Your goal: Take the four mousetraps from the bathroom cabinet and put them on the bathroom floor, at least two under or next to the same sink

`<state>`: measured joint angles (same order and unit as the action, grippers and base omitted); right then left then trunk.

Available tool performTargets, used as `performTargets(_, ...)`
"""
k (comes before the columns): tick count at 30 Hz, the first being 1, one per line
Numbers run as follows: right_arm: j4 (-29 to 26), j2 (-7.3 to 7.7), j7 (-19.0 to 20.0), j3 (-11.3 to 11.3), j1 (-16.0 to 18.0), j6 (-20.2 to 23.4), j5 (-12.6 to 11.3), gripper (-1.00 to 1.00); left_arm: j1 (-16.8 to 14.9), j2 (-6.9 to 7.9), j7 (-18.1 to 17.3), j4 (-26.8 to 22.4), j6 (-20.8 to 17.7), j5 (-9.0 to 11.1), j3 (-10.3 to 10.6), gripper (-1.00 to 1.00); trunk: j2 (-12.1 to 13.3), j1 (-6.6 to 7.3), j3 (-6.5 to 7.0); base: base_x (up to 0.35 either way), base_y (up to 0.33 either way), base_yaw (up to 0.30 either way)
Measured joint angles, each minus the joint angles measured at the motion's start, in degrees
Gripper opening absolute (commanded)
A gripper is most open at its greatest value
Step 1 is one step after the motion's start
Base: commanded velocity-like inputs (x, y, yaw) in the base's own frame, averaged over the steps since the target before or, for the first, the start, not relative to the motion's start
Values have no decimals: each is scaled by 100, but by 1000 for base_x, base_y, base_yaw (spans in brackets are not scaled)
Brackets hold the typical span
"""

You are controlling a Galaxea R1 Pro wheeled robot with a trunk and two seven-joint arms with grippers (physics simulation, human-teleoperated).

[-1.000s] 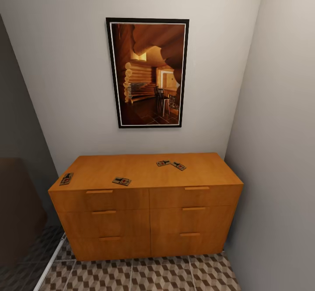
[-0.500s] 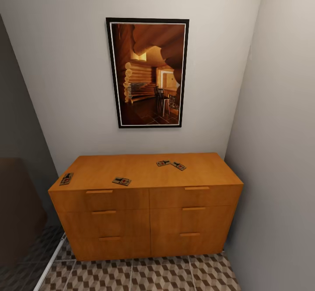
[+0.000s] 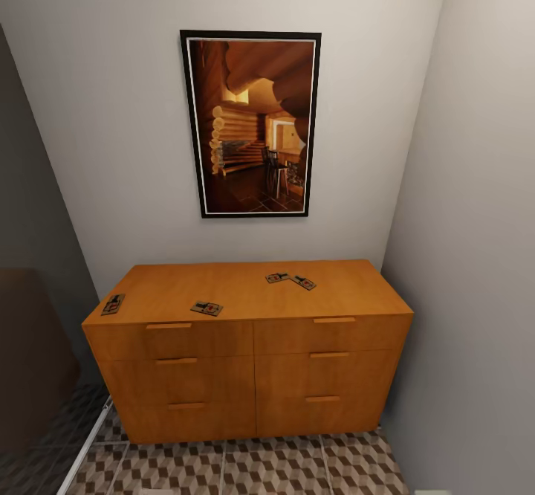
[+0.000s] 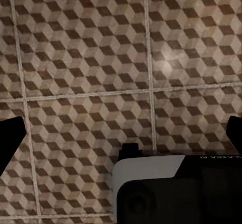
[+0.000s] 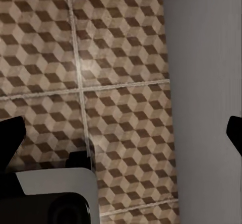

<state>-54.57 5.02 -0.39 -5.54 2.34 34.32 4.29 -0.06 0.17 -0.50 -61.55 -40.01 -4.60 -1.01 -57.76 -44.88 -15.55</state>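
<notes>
Mousetraps point(image 3: 206, 308), all four flat on the cabinet point(image 3: 253, 346) top, well above both hands, left hand point(image 4: 121, 138) and right hand point(image 5: 121, 133) spread open over the bathroom floor point(image 4: 91, 57): thin boards, likely to slide or snap if pinched carelessly.

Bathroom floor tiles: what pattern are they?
A brown-and-beige 3D cube print with pale grout lines on the bathroom floor, clearest in the left wrist view.

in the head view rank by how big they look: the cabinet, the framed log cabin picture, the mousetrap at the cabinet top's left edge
1. cabinet, the largest.
2. picture, clearly smaller.
3. mousetrap, by far the smallest.
</notes>
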Motion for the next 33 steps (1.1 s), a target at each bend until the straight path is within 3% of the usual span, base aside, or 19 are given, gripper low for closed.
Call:
performTargets(7, -364, 12, -11, 0, 69, 214, 2, 100, -31, 34, -62, -583, -281, -287, 2, 100, 0, 0, 1, 0, 0, 0)
performTargets(15, -438, 9, -36, 1, 249, 291, -13, 100, -230, 75, -335, -713, -350, -554, 5, 100, 1, 0, 1, 0, 0, 0)
performTargets(28, -449, 8, -63, 4, 573, 451, -7, 100, -586, 109, -726, -771, -611, -725, 2, 100, 1, 0, 1, 0, 0, 0)
performTargets(33, -464, 5, -75, 2, 799, 797, 34, 100, -877, 108, -768, -781, -884, -708, 2, 100, 1, 0, 1, 0, 0, 0)
